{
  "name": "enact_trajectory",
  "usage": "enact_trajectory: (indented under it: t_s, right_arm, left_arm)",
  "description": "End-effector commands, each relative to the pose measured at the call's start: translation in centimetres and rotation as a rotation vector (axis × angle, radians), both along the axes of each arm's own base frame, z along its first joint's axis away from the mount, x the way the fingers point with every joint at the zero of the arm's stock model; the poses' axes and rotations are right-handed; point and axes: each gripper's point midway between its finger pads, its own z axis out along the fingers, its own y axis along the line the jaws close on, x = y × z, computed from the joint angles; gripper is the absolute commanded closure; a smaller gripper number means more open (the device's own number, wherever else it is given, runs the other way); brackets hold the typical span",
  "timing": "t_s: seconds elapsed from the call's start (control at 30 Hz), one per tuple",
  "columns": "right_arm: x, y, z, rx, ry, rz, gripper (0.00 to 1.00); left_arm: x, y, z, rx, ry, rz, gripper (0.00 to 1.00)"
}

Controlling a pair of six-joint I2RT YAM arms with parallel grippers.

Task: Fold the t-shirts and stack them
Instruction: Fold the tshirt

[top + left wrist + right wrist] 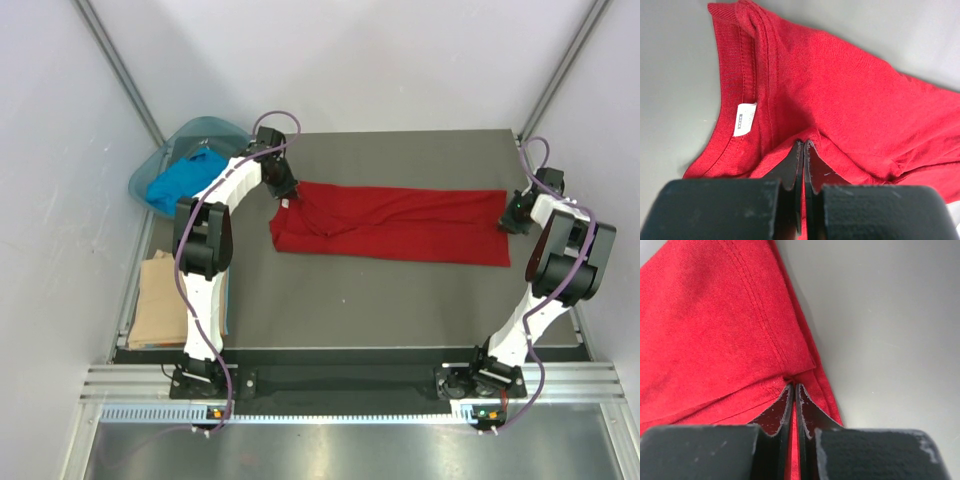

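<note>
The deep red t-shirt [390,224] lies folded into a long strip across the middle of the dark table. My left gripper [290,197] is shut on its cloth at the collar end, beside the white neck label [744,119]; red cloth shows between the jaws [804,144]. My right gripper [508,220] is shut on the shirt's hem end; the pinched fold shows in the right wrist view [794,385]. The bright blue t-shirt [183,181] lies bunched in the teal basin. The tan t-shirt [158,300] lies folded at the table's left edge.
The translucent teal plastic basin [205,131] stands at the back left corner. White walls close in the table on three sides. The arm bases and a metal rail [330,400] run along the near edge.
</note>
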Motion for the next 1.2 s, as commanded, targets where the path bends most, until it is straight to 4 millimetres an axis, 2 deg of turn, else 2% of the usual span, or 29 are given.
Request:
enact_trajectory:
  t_s: [0.0,0.23,0.43,0.67,0.87,1.17]
  right_arm:
    - [1.2,-1.8,2.6,-0.068,-0.076,-0.046,1.0]
    - [0.7,-2.7,3.5,-0.11,-0.091,-0.111,1.0]
    - [-0.3,-3.3,3.5,-0.134,-0.074,-0.159,1.0]
    - [-0.3,-3.4,3.9,-0.138,-0.087,-0.17,1.0]
    - [-0.2,-3.6,4.5,-0.141,-0.105,-0.183,1.0]
    - [-0.3,-4.0,3.9,-0.143,-0.096,-0.189,1.0]
  left_arm:
    - [1.6,-0.1,2.9,-0.023,-0.09,0.01,1.0]
    - [2.0,-0.1,4.3,-0.037,-0.117,0.039,1.0]
    - [2.3,-0.2,4.0,-0.04,-0.108,0.041,1.0]
    - [3.0,-0.3,4.4,-0.042,-0.132,0.04,1.0]
    - [3.7,-0.4,3.7,-0.031,-0.135,0.035,1.0]
    - [4.5,-0.1,2.7,-0.009,-0.147,0.049,1.0]
